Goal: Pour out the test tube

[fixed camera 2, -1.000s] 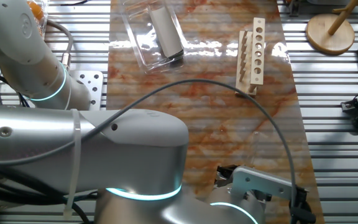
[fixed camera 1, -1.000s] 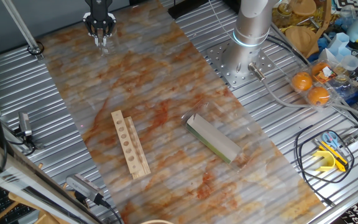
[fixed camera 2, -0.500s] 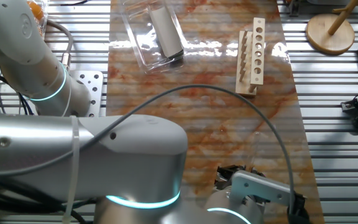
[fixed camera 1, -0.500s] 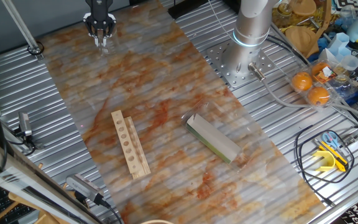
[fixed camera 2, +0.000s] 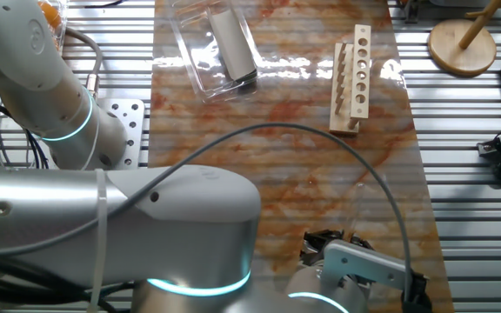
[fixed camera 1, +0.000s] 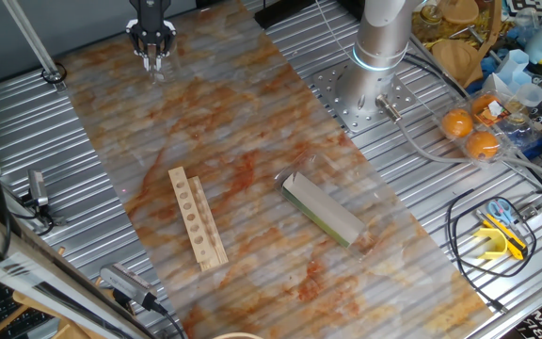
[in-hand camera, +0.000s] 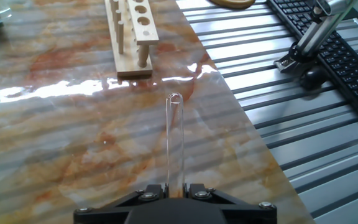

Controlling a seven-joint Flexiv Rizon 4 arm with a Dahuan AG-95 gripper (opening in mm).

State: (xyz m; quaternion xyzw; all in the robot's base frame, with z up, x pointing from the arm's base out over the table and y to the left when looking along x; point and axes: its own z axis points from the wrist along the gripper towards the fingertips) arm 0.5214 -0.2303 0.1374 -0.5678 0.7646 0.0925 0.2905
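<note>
Robotics lab bench. Ribbed metal table (fixed camera 1: 55,141) with a marbled orange sheet (fixed camera 1: 224,122) laid across it; silver robot arm (fixed camera 1: 384,38) bolted to a perforated base plate (fixed camera 1: 365,99). Wooden test-tube rack (fixed camera 1: 197,217) and clear plastic box (fixed camera 1: 332,212) set out as props. Clutter at the edges: cables (fixed camera 1: 469,231), keyboard (in-hand camera: 328,43), toy oranges (fixed camera 1: 470,134), scissors (fixed camera 1: 502,215)
</note>
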